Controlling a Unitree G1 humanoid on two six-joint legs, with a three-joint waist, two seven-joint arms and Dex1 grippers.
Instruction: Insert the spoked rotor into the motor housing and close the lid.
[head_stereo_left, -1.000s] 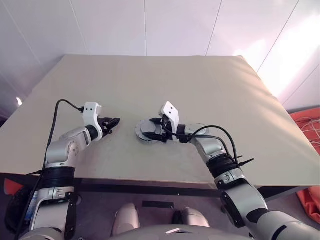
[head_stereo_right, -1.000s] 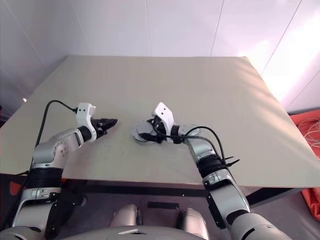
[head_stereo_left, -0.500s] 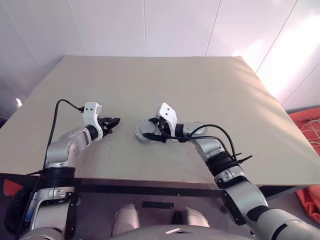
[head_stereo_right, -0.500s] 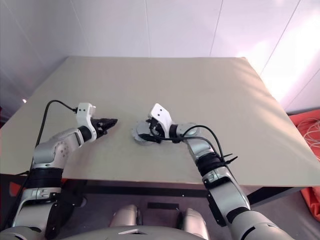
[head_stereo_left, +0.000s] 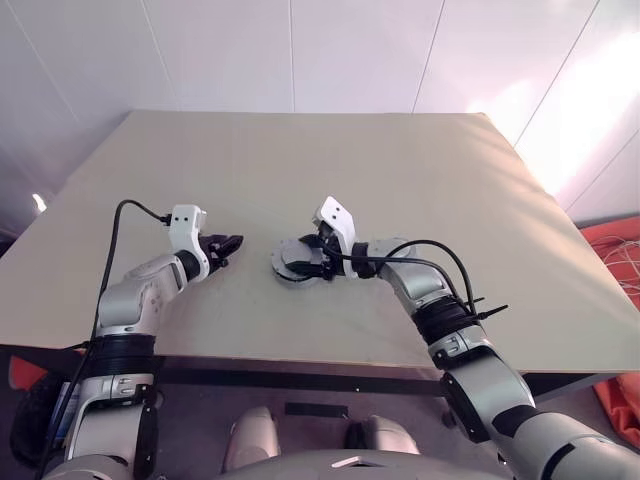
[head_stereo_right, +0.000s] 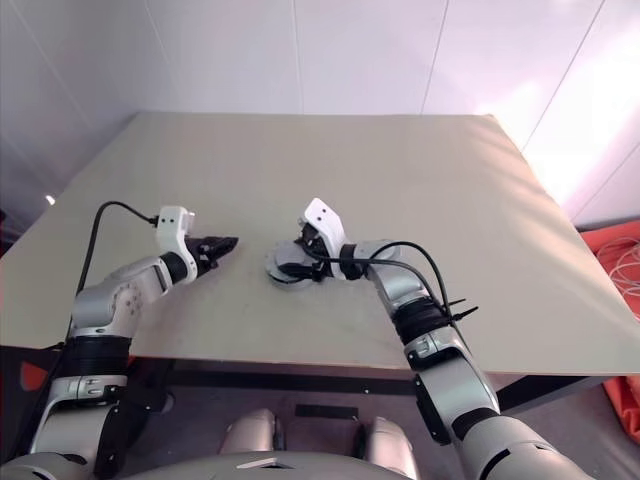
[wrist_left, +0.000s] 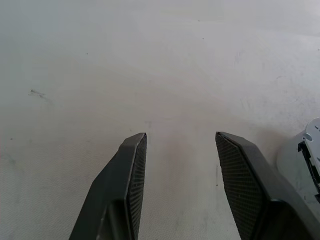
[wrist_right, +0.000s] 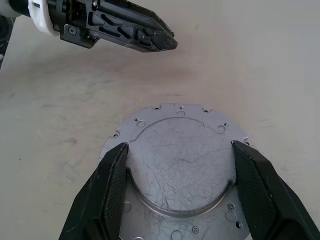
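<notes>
R gripper (wrist_right: 177, 195) spread wide, fingers (wrist_right: 107, 195) straddling the raised round centre of the lid (wrist_right: 180, 165); pads sit right at its edge on both sides, firm clamp or bare contact can't tell. Lid lies flat, scratched grey outer face up, on top of the motor housing (head_stereo_left: 300, 262) near desk (head_stereo_left: 300, 170) centre-front, so unit looks closed. Rotor not visible, presumably under lid, can't confirm. L gripper (head_stereo_left: 232, 246) partly open, empty, tips just above bare desk, pointing toward housing, near it but apart, no contact.
</notes>
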